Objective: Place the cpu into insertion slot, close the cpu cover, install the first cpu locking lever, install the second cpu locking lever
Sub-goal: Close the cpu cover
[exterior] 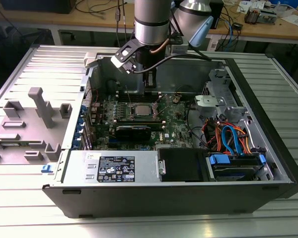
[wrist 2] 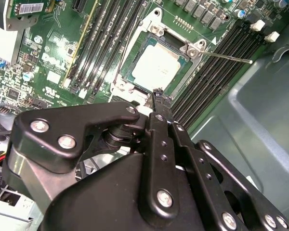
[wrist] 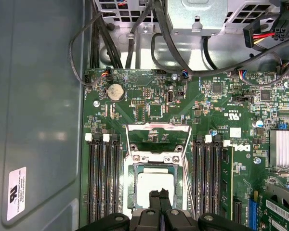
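Observation:
The cpu point(wrist: 155, 183) lies flat in the motherboard's socket, its silvery top framed by a green border; it also shows in the second wrist view point(wrist 2: 156, 65) and the exterior view point(exterior: 140, 110). The cpu cover point(wrist: 158, 129) stands tilted up at one side of the socket, with its window frame clear of the chip. A thin locking lever point(wrist 2: 231, 57) sticks out free beside the socket. My gripper point(wrist: 159, 195) hovers well above the chip, fingers shut together with nothing between them. It appears in the second wrist view point(wrist 2: 159, 95) and hangs over the board in the exterior view point(exterior: 150, 93).
Rows of memory slots point(wrist: 103, 178) flank the socket on both sides. A black graphics card point(exterior: 133, 131) lies in front of the socket, and the drive cage with blue and orange cables point(exterior: 233, 141) sits to the exterior view's right. The case wall point(wrist: 38, 120) is close by.

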Robot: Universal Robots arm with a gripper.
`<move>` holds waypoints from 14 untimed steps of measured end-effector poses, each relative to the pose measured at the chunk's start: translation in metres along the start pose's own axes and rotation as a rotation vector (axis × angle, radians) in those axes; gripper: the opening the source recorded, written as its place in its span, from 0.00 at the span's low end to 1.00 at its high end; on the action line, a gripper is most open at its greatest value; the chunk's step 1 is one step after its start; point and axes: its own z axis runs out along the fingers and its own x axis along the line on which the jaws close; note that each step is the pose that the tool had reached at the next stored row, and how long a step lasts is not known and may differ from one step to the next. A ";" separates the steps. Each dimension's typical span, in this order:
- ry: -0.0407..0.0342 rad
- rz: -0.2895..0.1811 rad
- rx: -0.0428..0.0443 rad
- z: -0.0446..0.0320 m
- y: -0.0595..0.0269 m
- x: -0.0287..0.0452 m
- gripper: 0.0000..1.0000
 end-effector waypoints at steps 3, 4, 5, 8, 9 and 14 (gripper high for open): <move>-0.0001 0.000 0.0000 -0.0006 0.0000 0.0000 0.11; -0.0001 0.000 0.0000 -0.0013 0.0000 0.0000 0.11; 0.0000 0.000 0.0000 -0.0019 0.0000 0.0000 0.11; 0.0002 0.000 -0.0001 -0.0026 0.0001 0.0000 0.11; 0.0001 0.000 -0.0001 -0.0027 0.0001 0.0000 0.11; 0.0000 0.000 0.0000 -0.0027 0.0027 -0.0001 0.11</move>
